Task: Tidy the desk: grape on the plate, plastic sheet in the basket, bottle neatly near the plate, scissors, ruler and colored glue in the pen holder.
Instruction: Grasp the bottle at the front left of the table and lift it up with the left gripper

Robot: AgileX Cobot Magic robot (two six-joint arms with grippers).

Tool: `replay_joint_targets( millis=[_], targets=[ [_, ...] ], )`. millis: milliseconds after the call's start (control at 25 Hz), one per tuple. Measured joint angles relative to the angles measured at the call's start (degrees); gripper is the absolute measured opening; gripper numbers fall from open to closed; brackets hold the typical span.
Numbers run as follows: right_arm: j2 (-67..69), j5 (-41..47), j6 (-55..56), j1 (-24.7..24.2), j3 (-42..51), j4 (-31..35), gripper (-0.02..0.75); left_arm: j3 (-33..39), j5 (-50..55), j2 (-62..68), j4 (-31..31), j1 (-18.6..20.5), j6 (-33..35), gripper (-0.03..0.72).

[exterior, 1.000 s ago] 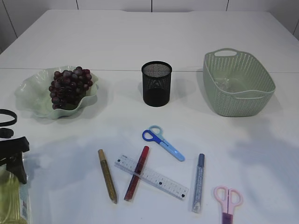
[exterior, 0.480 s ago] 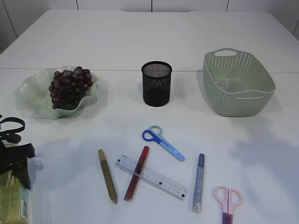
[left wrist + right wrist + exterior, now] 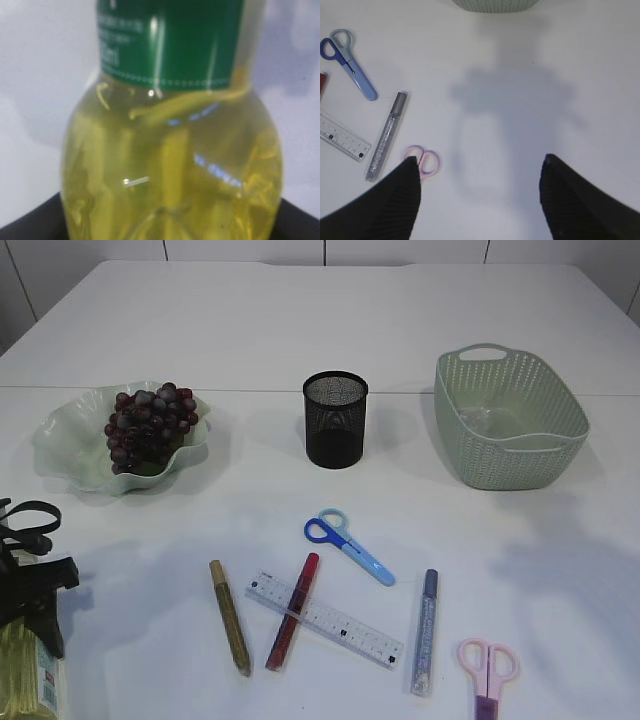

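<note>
A bottle of yellow liquid with a green label lies at the front left edge and fills the left wrist view. My left gripper is down over it with a jaw on each side; contact is unclear. The grape rests on the green plate. Blue scissors, ruler, gold glue, red glue, silver glue and pink scissors lie in front of the black pen holder. My right gripper hangs open over bare table beside the pink scissors.
The green basket stands at the back right with something clear and faint, probably the plastic sheet, inside. The red glue lies across the ruler. White table stretches behind the plate, holder and basket.
My left gripper has dropped lower and a little right over the bottle, and its jaws have narrowed. Nothing else on the table has moved.
</note>
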Motion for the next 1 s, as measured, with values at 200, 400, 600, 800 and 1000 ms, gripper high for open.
replay_joint_targets(
  millis=[200,400,600,800,1000],
  targets=[
    [0.00,0.00,0.00,0.00,0.00,0.00,0.575,-0.30,0.22,0.00,0.00,0.00,0.00,0.456],
    [0.00,-0.80,0.00,0.00,0.00,0.00,0.575,-0.30,0.32,0.00,0.03,0.00,0.06,0.456],
    [0.00,-1.27,0.00,0.00,0.00,0.00,0.575,-0.30,0.12,0.00,-1.37,0.00,0.14,0.456],
    [0.00,-1.27,0.00,0.00,0.00,0.00,0.575,-0.30,0.12,-0.22,-2.70,0.00,3.62,0.455],
    [0.00,-1.27,0.00,0.00,0.00,0.00,0.575,0.19,0.09,-3.22,-2.72,-0.05,11.08,0.453]
  ],
)
